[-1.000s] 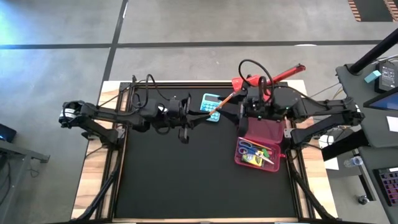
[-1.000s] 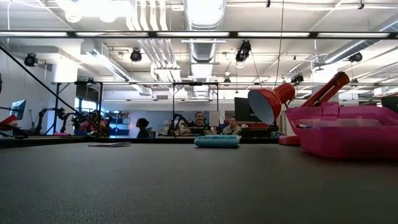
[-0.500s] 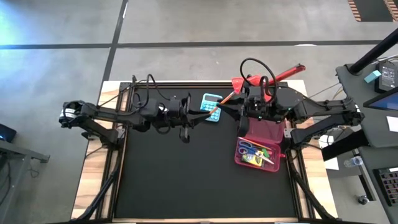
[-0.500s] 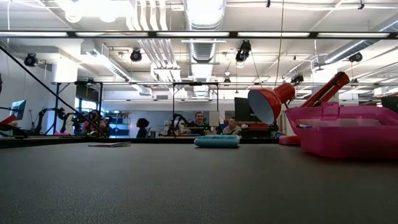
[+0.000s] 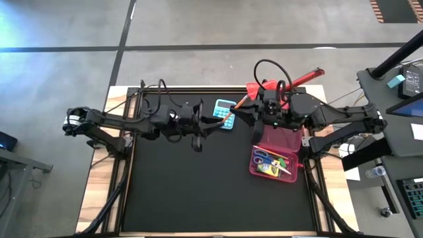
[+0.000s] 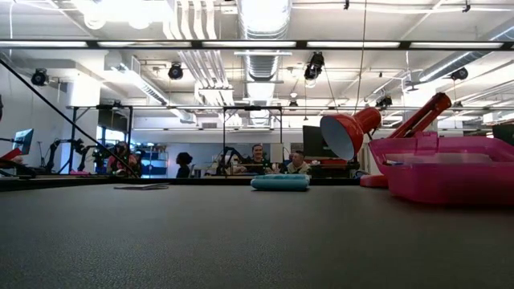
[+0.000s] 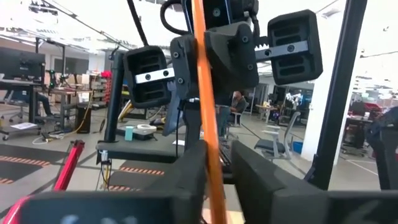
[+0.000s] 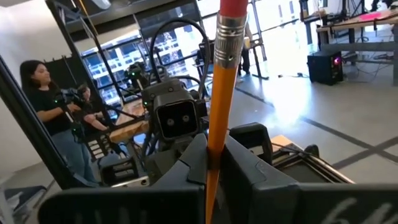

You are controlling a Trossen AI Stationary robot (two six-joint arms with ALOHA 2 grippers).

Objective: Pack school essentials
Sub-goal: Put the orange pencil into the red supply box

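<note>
Pencil: an orange pencil [image 5: 232, 113] with a metal ferrule and red eraser is held in the air above the back of the table, between the two grippers, over the light blue calculator [image 5: 225, 106]; it also shows in the left wrist view [image 7: 204, 99] and the right wrist view [image 8: 222, 93].
Right gripper: the right gripper [image 5: 254, 114] has its fingers closed tight on the pencil, the shaft pinched between the two pads in the right wrist view [image 8: 211, 163].
Left gripper: the left gripper [image 5: 213, 123] has the pencil between its fingers [image 7: 186, 177]; whether they press on it or stand slightly apart cannot be told.
Pink case: an open pink case [image 5: 293, 173] sits at the right side of the table, below the right arm, with blue-handled scissors [image 5: 262, 157] and a yellow-green crayon box [image 5: 272, 166] inside.
Lamp: a red desk lamp [image 6: 353, 128] stands at the back right, behind the case.
Table: black mat [image 5: 198, 192].
Room: people sit at desks beyond the table [image 6: 257, 159].
</note>
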